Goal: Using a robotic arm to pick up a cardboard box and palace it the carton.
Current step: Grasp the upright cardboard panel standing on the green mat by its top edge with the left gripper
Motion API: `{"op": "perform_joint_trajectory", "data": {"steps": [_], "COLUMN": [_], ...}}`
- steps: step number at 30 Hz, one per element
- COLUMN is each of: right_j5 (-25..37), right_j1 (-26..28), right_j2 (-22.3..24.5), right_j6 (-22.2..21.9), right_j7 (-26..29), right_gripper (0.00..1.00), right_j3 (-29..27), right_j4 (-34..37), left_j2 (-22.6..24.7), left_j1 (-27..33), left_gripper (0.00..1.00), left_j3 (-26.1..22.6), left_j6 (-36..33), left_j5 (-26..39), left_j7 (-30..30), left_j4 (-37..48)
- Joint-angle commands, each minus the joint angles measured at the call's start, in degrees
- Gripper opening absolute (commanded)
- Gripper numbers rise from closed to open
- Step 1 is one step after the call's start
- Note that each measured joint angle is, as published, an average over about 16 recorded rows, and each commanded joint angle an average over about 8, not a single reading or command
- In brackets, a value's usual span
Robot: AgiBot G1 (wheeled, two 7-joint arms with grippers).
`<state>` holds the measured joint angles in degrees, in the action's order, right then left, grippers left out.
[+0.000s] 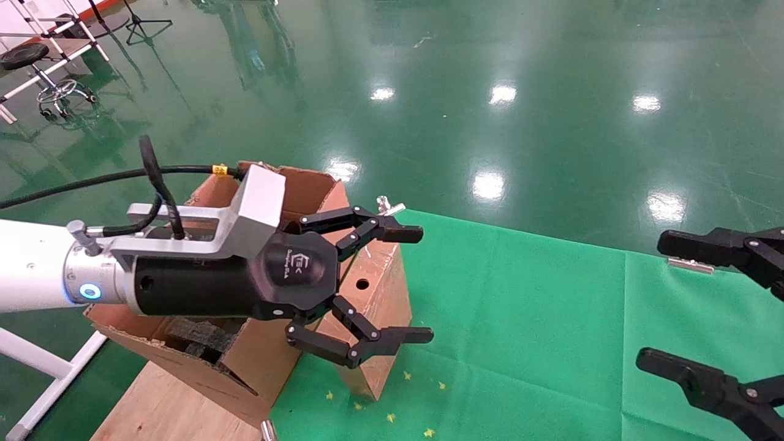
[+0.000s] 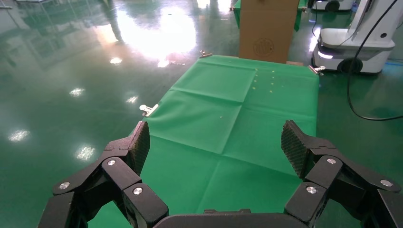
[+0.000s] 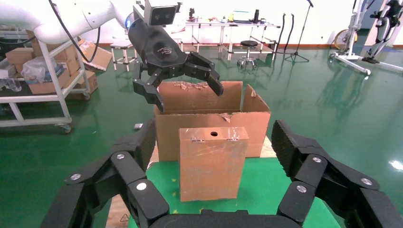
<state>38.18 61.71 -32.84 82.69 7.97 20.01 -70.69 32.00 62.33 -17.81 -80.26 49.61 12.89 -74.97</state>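
The small cardboard box (image 1: 375,318) stands upright at the left edge of the green cloth, its round hole near the top; it also shows in the right wrist view (image 3: 212,166). Right behind it is the large carton (image 1: 202,367) with ragged flaps and black foam inside, also in the right wrist view (image 3: 259,126). The robotic arm's left gripper (image 1: 427,285) is open and empty, hovering above the carton and the box, as the right wrist view (image 3: 187,95) shows. Its own view (image 2: 216,142) shows only cloth between the fingers. My right gripper (image 1: 650,300) is open and empty, facing the box from across the table (image 3: 214,142).
The green cloth covers the table (image 1: 539,343), held by metal clips (image 1: 689,264). The carton rests on a wooden board (image 1: 159,404). Another tall brown box (image 2: 268,31) and a white robot base (image 2: 356,45) stand beyond the table's far end. Shelves and carts (image 3: 43,80) line the room.
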Motion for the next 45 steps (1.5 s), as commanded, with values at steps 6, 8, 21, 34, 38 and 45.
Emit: {"op": "perform_joint_trajectory", "data": {"steps": [6, 8, 21, 34, 38, 45], "right_j5": [0.0, 0.0, 0.0, 0.0, 0.0, 0.0], "right_j1": [0.0, 0.0, 0.0, 0.0, 0.0, 0.0], "right_j2": [0.0, 0.0, 0.0, 0.0, 0.0, 0.0], "right_j6": [0.0, 0.0, 0.0, 0.0, 0.0, 0.0], "right_j7": [0.0, 0.0, 0.0, 0.0, 0.0, 0.0], "right_gripper": [0.0, 0.0, 0.0, 0.0, 0.0, 0.0], "right_j3": [0.0, 0.0, 0.0, 0.0, 0.0, 0.0], "right_j4": [0.0, 0.0, 0.0, 0.0, 0.0, 0.0], "left_j2": [-0.3, -0.4, 1.0, 3.2, 4.4, 6.4], "left_j1": [0.6, 1.1, 10.2, 21.2, 24.0, 26.7], "left_gripper": [1.0, 1.0, 1.0, 1.0, 1.0, 1.0], "left_j3": [-0.5, -0.9, -7.9, -16.2, -18.2, -21.2], "left_j6": [3.7, 6.8, 15.1, 1.6, -1.2, -5.3], "left_j5": [3.6, 6.1, 24.7, 36.0, 39.6, 43.5], "left_j7": [0.9, 2.6, 20.6, 37.6, 43.3, 52.3], "left_j4": [-0.7, -1.2, -2.6, -3.0, -3.0, -2.9]}}
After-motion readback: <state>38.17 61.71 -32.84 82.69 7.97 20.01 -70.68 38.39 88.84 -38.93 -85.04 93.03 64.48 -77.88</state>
